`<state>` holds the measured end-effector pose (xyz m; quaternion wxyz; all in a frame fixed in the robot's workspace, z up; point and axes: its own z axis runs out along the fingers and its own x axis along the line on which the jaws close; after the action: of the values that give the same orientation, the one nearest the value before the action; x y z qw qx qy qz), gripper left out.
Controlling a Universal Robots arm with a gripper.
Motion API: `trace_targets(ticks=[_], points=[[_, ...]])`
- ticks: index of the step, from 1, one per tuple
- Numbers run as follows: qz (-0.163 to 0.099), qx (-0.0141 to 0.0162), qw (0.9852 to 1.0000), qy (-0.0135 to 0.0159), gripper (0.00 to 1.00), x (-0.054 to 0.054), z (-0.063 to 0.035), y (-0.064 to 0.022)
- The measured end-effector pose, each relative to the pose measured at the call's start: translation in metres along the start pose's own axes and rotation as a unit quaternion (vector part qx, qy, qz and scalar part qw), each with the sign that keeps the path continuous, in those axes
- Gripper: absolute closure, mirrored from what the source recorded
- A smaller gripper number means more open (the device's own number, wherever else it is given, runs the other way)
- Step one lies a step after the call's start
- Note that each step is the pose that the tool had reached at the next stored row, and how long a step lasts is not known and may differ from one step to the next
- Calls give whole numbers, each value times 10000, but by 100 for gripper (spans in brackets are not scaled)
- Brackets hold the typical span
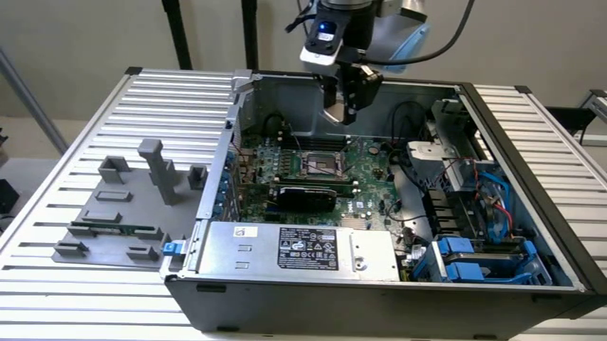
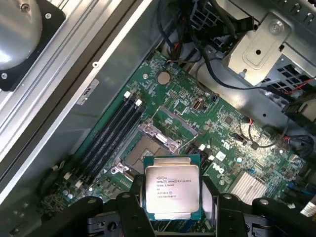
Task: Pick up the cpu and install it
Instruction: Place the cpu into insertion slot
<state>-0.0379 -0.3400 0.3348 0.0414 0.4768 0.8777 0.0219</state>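
Observation:
The cpu [image 2: 171, 186], a flat square chip with a silvery top and printed text, sits between my gripper's black fingers [image 2: 132, 207], and the gripper [image 2: 172, 205] is shut on it. Just beyond the chip in the wrist view lies the open socket frame [image 2: 148, 145] on the green motherboard [image 2: 217, 128], still apart from the chip. From the exterior view, my gripper [image 1: 343, 110] hangs inside the open computer case [image 1: 531, 185], above and a little behind the socket frame [image 1: 323, 165].
Black memory slots [image 2: 111, 133] run beside the socket. A power supply box [image 1: 294, 249] fills the case front, with blue drive bays [image 1: 484, 259] and cables at the exterior view's right. A grey fixture plate [image 1: 114, 213] with a green memory stick [image 1: 119, 229] lies at its left.

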Motion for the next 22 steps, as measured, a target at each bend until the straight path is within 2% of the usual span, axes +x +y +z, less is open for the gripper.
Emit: trace_targets(ticks=[5, 8, 11, 14, 17, 22], points=[[453, 23, 9990, -36, 45, 2, 42, -3], [718, 37, 9974, -56, 45, 4, 67, -5], [994, 51, 9950, -78, 45, 5, 96, -8], [1261, 66, 9919, -99, 45, 7, 125, -10], [1535, 80, 9880, -120, 45, 8, 157, -12], [1978, 102, 9801, -155, 45, 11, 207, -16]])
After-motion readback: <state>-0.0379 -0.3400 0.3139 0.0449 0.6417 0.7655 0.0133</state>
